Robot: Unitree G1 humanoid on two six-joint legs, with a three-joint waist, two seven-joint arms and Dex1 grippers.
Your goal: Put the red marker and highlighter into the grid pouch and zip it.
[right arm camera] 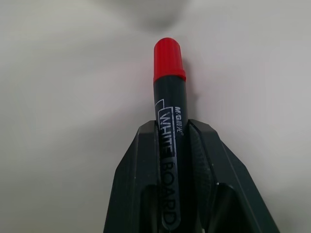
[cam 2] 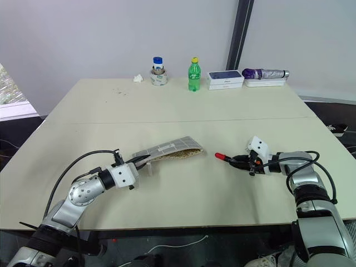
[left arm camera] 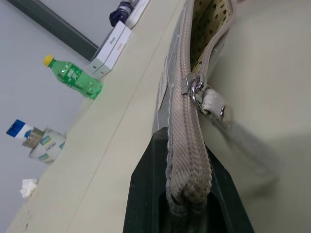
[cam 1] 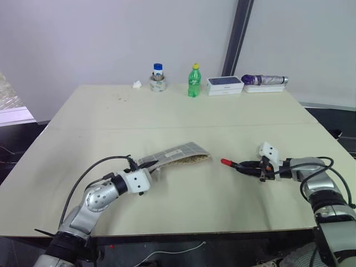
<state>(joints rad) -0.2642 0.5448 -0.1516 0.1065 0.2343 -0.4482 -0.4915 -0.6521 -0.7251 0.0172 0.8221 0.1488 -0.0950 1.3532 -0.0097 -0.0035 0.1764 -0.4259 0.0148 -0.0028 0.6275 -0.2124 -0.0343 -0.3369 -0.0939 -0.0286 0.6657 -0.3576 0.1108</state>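
Pinching the near end of the grid pouch (cam 1: pixel 177 155) with the left pincer (cam 1: pixel 151 167), fingers pressed together on the fabric edge right by the zipper, pouch being held up off the bench (cam 1: pixel 183 117) and slanting away toward the middle, open mouth facing right toward the marker, dotted lining showing inside. Clamping the red marker (right arm camera: pixel 169 116) in the right pincer (cam 1: pixel 248 166), dark barrel squeezed between both fingers, red cap sticking out ahead. Lying roughly level just over the bench, long axis running left-right, cap pointing left at the pouch mouth, a clear gap between the two. Not spotting the highlighter anywhere, so possibly already inside, not confirmable. Risks, judging from here: mouth looking shallow and sagging since only one end is being held, so cap likely catching on the zipper edge or pushing the pouch away instead of sliding in; marker pivoting in the grip if the cap hits fabric off-axis; pouch slipping out of the left pinch under a push; marker dropping short and rolling on the bench if released early.
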